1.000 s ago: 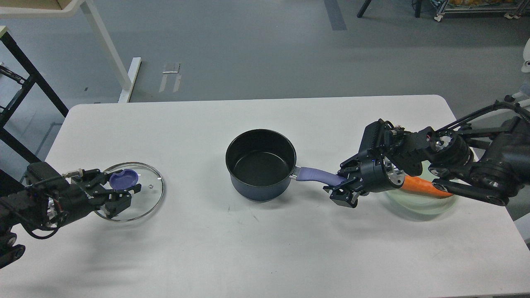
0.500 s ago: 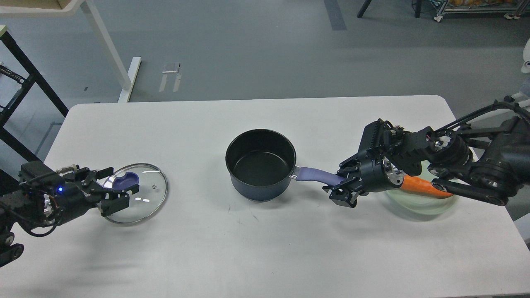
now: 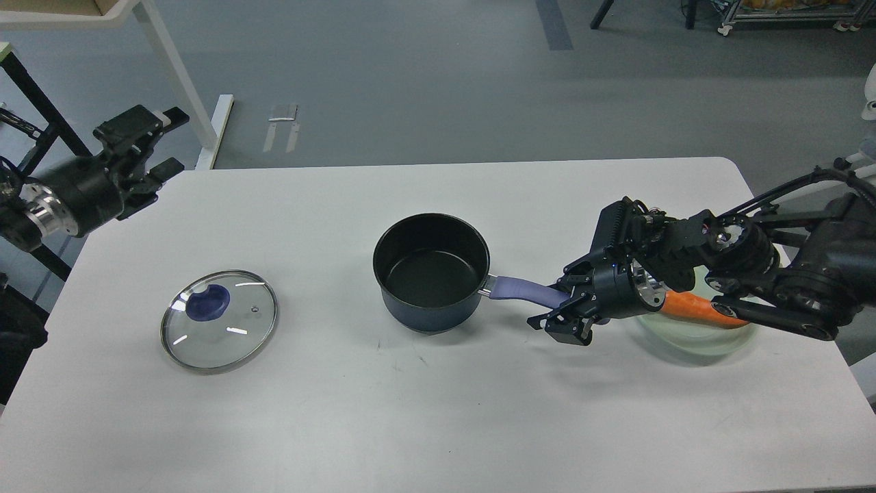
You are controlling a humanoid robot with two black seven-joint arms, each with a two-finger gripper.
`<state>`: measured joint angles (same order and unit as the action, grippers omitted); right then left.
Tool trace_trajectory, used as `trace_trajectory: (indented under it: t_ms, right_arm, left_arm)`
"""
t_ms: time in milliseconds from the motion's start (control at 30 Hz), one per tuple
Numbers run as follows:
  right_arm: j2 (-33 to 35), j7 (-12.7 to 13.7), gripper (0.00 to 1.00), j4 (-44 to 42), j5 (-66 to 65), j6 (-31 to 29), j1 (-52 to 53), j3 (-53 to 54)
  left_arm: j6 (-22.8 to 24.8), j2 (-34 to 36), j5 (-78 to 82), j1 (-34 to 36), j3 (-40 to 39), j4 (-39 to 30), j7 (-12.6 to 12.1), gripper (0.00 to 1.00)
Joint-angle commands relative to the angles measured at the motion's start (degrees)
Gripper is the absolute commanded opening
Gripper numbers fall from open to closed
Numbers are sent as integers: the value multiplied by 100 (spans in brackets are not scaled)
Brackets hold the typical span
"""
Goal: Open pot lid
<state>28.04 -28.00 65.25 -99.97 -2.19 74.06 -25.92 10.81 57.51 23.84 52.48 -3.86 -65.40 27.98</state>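
1. Nearest you, toward the left edge of the table (image 3: 438, 424), the lid (image 3: 220, 320) lies flat, knob (image 3: 207, 302) up, with nothing touching it.
2. The pot (image 3: 430, 272) stands upright at the middle of the table, uncovered, so you look straight down into its black inside. The lid is well apart from it, to its left.
3. The pot's handle (image 3: 525, 289) points toward the right edge. Your right gripper (image 3: 562, 309) sits at the handle's far end: one finger lies above the tip, the other below, and the tip runs in between them. You cannot tell whether the fingers press on it or stand slightly clear.
4. Behind that gripper, near the right edge, a carrot (image 3: 698, 308) lies on a pale green plate (image 3: 691, 344). The right arm crosses over both and hides much of them.
5. Farthest off, your left gripper (image 3: 161, 145) hangs in the air over the far left corner, raised clear of the table. Its two fingers stand spread apart with nothing between them.
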Motion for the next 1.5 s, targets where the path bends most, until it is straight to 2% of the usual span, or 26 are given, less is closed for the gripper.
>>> trace_trajectory:
  t_ms: [0,133,400,533,667,867,1000,1067,1167,1267,1300,1333,1400,1467]
  right_arm:
    - [17,0,95,32,91,-1,21,17]
    - [201,0,98,163,643,-36,170,34]
    - [1325,0,98,848,1917,-54,873,288]
    - [1704,0,98,893,3182,-54,847,806]
    - [1986,0,98,814,5008,-1,435,1395]
    - [1933,0,98,630,7954,17,-829,2476]
    - [1723,0,98,568,9036,8,-1647,3232]
    - [1635,0,98,586,9537,-18,-2095,3609]
    - [1407,0,98,586,10074,-62,-2702,4154]
    - [1143,0,98,586,10146,-89,-3273,4682]
    - [1055,0,98,568,10146,-89,-3458,4858]
    - [958,0,98,551,10146,-89,-3599,4990]
    - [704,0,98,463,10146,-89,-3819,5140]
    - [475,0,100,331,10137,-80,-3942,5202]
  left_arm:
    - [9,-81,-152,70,-62,27,2,99]
    - [26,-99,-152,70,-54,98,2,99]
    - [26,-99,-152,70,-54,98,2,99]
    - [26,-108,-152,70,-54,98,2,99]
    - [17,-143,-169,70,-54,98,2,99]
    - [-79,-415,-940,-9,-62,98,2,99]
    - [-62,-714,-1627,-263,-255,273,2,99]
    - [-18,-950,-1882,-509,-658,519,2,99]
    - [52,-1398,-2199,-1071,-1571,678,2,99]
    - [368,-1724,-2191,-1625,-2398,731,2,99]
    - [517,-1803,-2182,-1783,-2539,774,-12,99]
    - [640,-1883,-2191,-1907,-2637,853,-125,99]
    - [685,-1980,-2226,-2057,-2708,968,-284,99]
    - [720,-2024,-2217,-2188,-2856,1038,-311,99]
